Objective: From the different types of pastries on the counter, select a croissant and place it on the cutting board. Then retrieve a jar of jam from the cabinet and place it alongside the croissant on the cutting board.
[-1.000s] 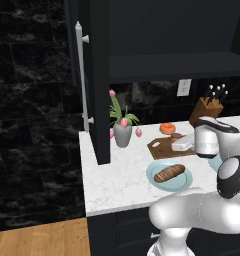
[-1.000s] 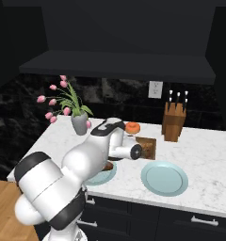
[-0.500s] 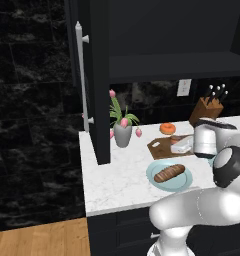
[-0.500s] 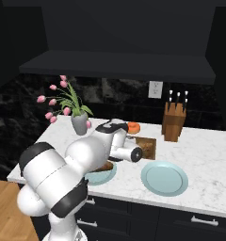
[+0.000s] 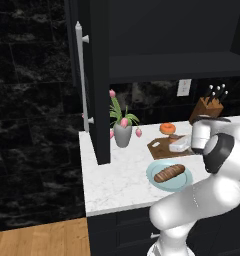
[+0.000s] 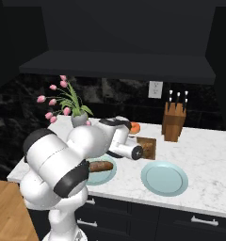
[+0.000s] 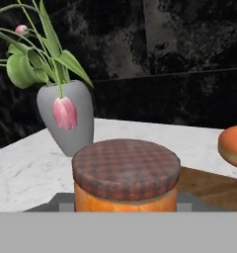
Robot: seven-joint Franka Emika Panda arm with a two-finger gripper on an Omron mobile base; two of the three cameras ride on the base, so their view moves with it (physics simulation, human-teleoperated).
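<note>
Hand view puts the jar of jam (image 7: 126,177) right in front of us, its checked lid filling the near middle, with the cutting board (image 7: 214,187) brown behind it to the right and the orange doughnut (image 7: 233,145) at the far right edge. The grey vase of tulips (image 7: 66,114) stands on the counter (image 7: 21,170) to the left. Our gripper is clenched on the jar of jam.

Over the last second the wrist has swung a little nearer the board while the pastries stayed put; we judge the jar to be in its final approach, not yet set down.

In the left base view the arm bends over the teal plate (image 5: 157,180) holding the long brown pastry (image 5: 169,172), the hand reaching left over the board. We cannot make out the croissant, hidden behind the hand. The cabinet (image 5: 94,75) door stands open at left.
</note>
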